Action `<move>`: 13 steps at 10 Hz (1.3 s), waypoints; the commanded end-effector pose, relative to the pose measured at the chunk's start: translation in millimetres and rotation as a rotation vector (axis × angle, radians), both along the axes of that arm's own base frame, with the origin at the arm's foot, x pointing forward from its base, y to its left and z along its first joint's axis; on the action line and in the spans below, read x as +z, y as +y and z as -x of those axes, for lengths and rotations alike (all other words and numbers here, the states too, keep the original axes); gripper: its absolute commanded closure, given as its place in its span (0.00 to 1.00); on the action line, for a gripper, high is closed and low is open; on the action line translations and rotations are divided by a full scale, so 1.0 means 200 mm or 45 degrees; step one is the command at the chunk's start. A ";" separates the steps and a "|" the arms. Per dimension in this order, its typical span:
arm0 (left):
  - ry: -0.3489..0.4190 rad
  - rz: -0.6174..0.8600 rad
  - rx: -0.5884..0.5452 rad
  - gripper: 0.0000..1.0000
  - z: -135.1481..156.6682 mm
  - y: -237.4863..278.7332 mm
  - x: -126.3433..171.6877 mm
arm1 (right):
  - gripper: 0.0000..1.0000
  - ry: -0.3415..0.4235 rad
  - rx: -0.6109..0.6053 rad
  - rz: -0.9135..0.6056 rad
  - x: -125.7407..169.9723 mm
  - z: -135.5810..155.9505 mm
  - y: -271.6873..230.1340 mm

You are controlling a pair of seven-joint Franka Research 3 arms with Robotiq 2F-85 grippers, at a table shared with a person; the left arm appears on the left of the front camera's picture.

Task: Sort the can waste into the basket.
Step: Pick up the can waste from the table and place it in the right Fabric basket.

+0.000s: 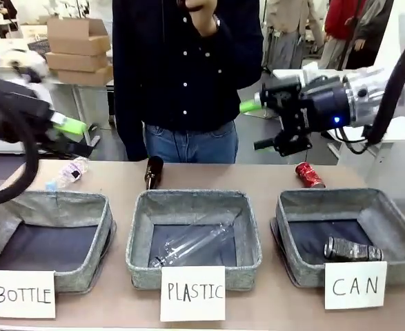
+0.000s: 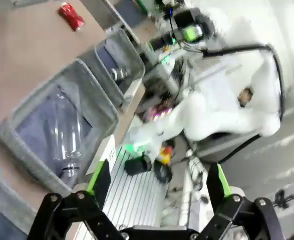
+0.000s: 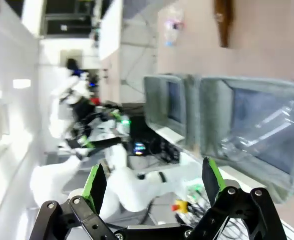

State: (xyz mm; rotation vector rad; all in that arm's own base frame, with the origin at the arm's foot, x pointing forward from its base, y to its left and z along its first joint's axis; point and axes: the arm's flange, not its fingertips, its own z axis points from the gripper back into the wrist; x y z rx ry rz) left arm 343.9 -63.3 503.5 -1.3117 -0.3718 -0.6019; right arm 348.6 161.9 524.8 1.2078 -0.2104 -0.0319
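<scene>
On the desk (image 1: 268,307), three grey baskets stand in a row with a card before each: BOTTLE (image 1: 57,201) at the robot's left, PLASTIC (image 1: 192,200) in the middle, and the CAN basket (image 1: 330,200) at the right. The grey can (image 1: 354,249) lies on its side on the dark floor of the CAN basket, near the front right corner. The red can (image 1: 309,174) lies on the bare desk just behind that basket, on the person's side, touching nothing else.

A clear bottle (image 1: 195,245) lies inside PLASTIC. A brown bottle (image 1: 153,172) lies on the desk behind PLASTIC, and a crumpled clear bottle (image 1: 70,172) behind BOTTLE.

The left fingers (image 1: 67,125) hang above the far left of the desk, over the back of BOTTLE and pointing toward the middle. They stand wide apart with nothing between them; the left wrist view shows both green pads spread, with the desk edge and the room beyond. The right fingers (image 1: 250,105) hover well above the desk at the right, higher than the red can and pointing toward the person (image 1: 188,69). They too are spread apart and empty, as the right wrist view shows. The person stands at the far side in a dark shirt and jeans, one hand raised to the chest.
</scene>
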 end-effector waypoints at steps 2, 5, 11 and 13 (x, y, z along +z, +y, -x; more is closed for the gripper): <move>0.000 0.000 0.000 0.00 0.00 0.00 0.00 | 0.00 0.031 -0.030 -0.206 0.01 -0.05 -0.25; 0.000 0.000 0.000 0.00 0.00 0.00 0.00 | 0.00 0.033 -0.012 -0.171 0.05 -0.03 -0.14; 0.000 0.000 0.000 0.00 0.00 0.00 0.00 | 0.00 0.033 -0.012 -0.171 0.05 -0.03 -0.14; 0.000 0.000 0.000 0.00 0.00 0.00 0.00 | 0.00 0.033 -0.012 -0.171 0.05 -0.03 -0.14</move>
